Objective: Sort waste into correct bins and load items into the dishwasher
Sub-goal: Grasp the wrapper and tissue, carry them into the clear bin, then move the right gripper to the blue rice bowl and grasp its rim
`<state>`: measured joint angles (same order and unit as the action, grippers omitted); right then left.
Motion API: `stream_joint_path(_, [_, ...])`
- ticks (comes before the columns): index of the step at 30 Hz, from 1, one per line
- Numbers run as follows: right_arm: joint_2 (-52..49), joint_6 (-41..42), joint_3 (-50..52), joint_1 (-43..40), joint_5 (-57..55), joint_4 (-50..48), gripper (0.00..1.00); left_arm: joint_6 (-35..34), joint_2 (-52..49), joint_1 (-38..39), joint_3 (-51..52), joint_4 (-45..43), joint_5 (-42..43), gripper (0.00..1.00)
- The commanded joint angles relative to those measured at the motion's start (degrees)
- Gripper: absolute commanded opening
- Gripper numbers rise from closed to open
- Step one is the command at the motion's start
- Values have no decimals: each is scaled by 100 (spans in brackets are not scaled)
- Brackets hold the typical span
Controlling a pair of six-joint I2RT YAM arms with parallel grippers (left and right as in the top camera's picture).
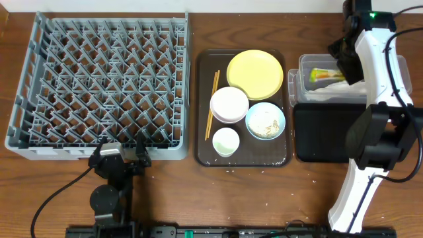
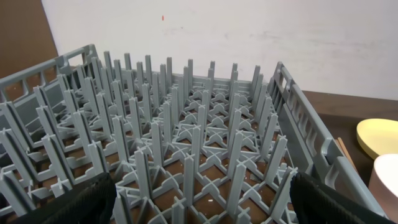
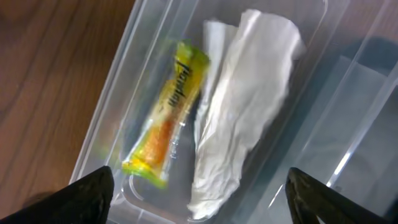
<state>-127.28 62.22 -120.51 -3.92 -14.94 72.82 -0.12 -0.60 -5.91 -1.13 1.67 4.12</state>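
My right gripper (image 1: 345, 56) (image 3: 199, 199) hangs open over the clear tub (image 1: 295, 82) (image 3: 111, 106), holding nothing. The yellow-green sachet (image 1: 324, 75) (image 3: 168, 118) and the crumpled white napkin (image 3: 242, 106) lie side by side in the tub. On the brown tray (image 1: 199, 106) are the yellow plate (image 1: 255, 73), white bowl (image 1: 229, 104), light-blue bowl (image 1: 251, 119) with rice scraps (image 1: 266, 123), small white cup (image 1: 225, 141) and chopsticks (image 1: 212, 104). My left gripper (image 1: 122, 153) (image 2: 199, 199) is open at the front edge of the grey rack (image 1: 20, 86) (image 2: 186, 124), which holds nothing.
The shallow black tray (image 1: 320, 132) lies just in front of the clear tub, partly under my right arm. Brown tabletop shows in front of the rack and trays. A few white crumbs dot the table at the front right.
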Motion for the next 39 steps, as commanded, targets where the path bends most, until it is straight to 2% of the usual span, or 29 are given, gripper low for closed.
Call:
stream_joint_path(1, [-15, -654, -24, -9, -103, 4, 87, 33, 31, -24, 90, 210, 76, 91])
stream_joint_path(6, [79, -1805, -105, -7, 463, -52, 84, 33, 31, -24, 90, 210, 76, 91])
stream_joint_path(8, [166, -2747, -210, 11, 1058, -188, 75, 33, 31, -24, 90, 210, 76, 90])
stream_joint_path(10, [317, -3399, -262, 55, 1567, -310, 72, 33, 31, -24, 90, 210, 74, 91])
stream_joint_path(16, [1060, -4168, -280, 437, 1993, -409, 74, 33, 31, -24, 90, 210, 76, 90])
stream_joint_path(22, [1392, -4548, -280, 1346, 1989, -186, 76, 33, 31, -24, 90, 210, 76, 91])
stream_joint_path(32, [901, -4538, 92, 2771, 1921, 260, 76, 33, 31, -24, 90, 210, 74, 90])
stream_joint_path(39, [479, -4330, 579, 3171, 1884, 284, 64, 33, 31, -24, 90, 210, 76, 91])
